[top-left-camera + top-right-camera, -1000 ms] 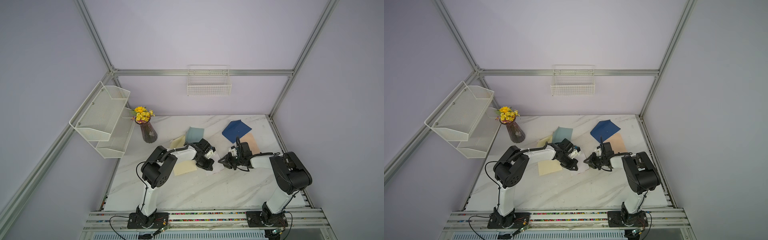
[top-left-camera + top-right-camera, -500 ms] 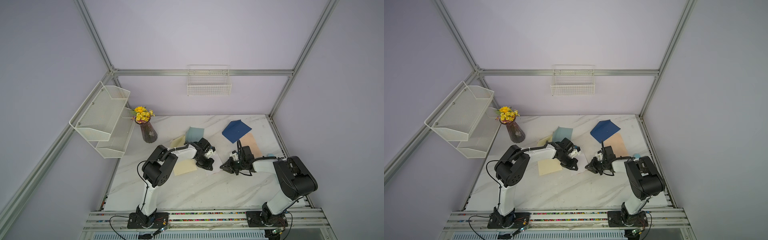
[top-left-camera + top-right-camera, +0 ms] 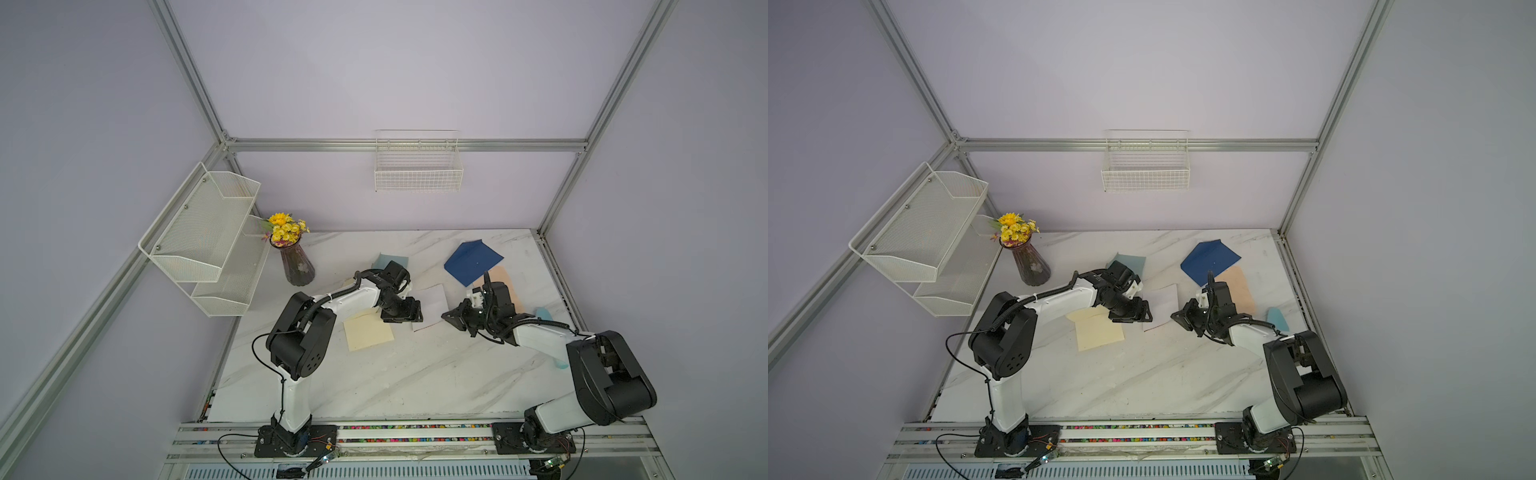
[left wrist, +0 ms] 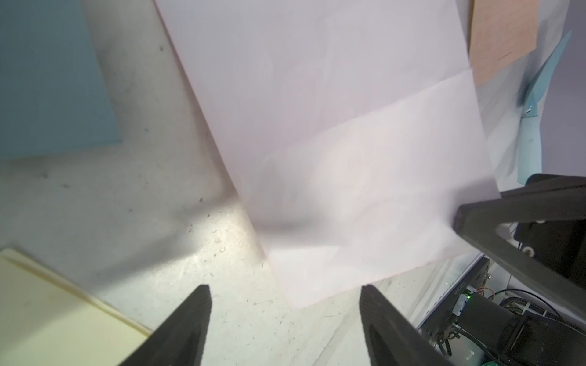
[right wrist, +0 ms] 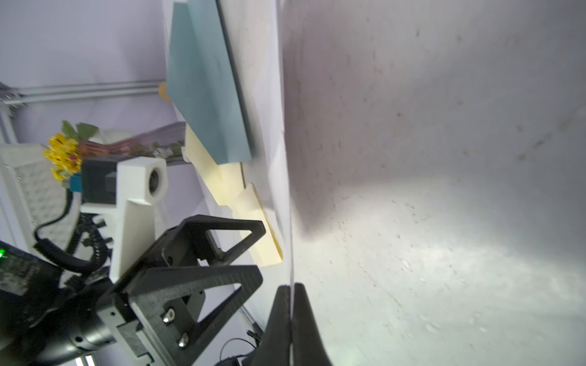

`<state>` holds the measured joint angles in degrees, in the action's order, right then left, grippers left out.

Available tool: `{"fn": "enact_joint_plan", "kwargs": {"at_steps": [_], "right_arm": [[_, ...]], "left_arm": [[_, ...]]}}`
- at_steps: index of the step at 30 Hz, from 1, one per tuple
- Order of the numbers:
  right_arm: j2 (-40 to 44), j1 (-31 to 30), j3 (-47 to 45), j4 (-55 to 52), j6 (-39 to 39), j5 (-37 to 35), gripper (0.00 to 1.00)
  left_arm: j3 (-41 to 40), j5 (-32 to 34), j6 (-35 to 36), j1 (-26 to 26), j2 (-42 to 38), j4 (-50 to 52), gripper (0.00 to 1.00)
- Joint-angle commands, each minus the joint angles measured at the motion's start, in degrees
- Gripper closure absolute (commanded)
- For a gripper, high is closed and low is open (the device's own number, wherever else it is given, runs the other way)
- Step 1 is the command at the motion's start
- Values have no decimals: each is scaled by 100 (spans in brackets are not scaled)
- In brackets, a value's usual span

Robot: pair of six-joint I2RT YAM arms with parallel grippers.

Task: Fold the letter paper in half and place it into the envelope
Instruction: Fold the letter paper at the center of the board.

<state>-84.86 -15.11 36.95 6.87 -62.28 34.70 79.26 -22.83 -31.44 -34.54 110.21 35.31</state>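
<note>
**Item 1. Cream envelope** [image 3: 368, 334]: lies flat on the table [image 3: 374, 386], at 8 o'clock from the sheet.

**Item 2. Left fingers** [image 4: 190, 317]: spread apart and holding nothing, at the sheet's 9 o'clock edge.

**Item 3. Right fingers** [image 5: 301, 317]: clenched on the sheet's 3 o'clock edge, which shows edge-on between them.

**Item 4. Letter paper** [image 3: 432, 303]: at table centre between both arms. It has a crease across it but is not yet closed in half.
- Hazard: with only one pinch and the opposite edge free, the sheet may slide or swing instead of hinging at the crease, which would skew the fold.
- Hazard: the thin edge may slip out of the grip or crumple.

**Item 5. Dark blue envelope** [image 3: 473, 262]: at 1 o'clock, well apart from the sheet, and probably the destination.
- Hazard: a crooked fold may catch at its mouth.
</note>
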Motion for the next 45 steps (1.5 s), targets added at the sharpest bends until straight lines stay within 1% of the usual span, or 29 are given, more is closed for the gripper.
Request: {"fn": "enact_joint_plan", "kwargs": {"at_steps": [1,4,6,9,11,15,18,20,22,25,27,28,30,37,45], "right_arm": [[182,-1,-19,598,-815,-421,100],[307,-29,-62,829,-1137,-631,100],[360,-80,-123,1053,-1334,-775,100],[348,-198,-236,1435,-1609,-926,100],[355,-316,-326,1658,-1767,-1055,100],[439,-607,-405,1887,-1918,-1412,100],[600,-840,-482,1955,-1966,-1785,100],[602,-926,-537,1987,-1985,-1960,100],[870,-976,-588,1989,-2009,-2105,100],[952,-993,-608,1944,-2007,-2117,100],[967,-993,-627,1964,-2014,-2105,100],[978,-1001,-651,1982,-2017,-2107,100],[1017,-1018,-693,1999,-2050,-2143,100],[1060,-1016,-698,1858,-1981,-2130,100],[1170,-1018,-838,1747,-1929,-2152,100]], "left_arm": [[-1,-322,-1044,65,-436,-447,0],[-291,-570,-1802,114,-674,-1144,0],[-559,-723,-2429,126,-805,-1742,0],[-968,-822,-3295,132,-947,-2687,0],[-1145,-854,-3718,132,-969,-3189,0],[-1184,-929,-4048,134,-866,-3635,0],[-1234,-921,-4256,132,-807,-3951,6],[-1302,-887,-4350,132,-813,-4096,11],[-1367,-846,-4400,134,-833,-4195,17],[-1423,-828,-4406,140,-852,-4263,30],[-1457,-828,-4406,132,-856,-4295,41],[-1457,-821,-4393,132,-859,-4294,43],[-1475,-785,-4389,139,-861,-4291,44],[-1489,-527,-4270,133,-1008,-4085,44],[-1308,-31,-3831,161,-1323,-3462,44]]}}
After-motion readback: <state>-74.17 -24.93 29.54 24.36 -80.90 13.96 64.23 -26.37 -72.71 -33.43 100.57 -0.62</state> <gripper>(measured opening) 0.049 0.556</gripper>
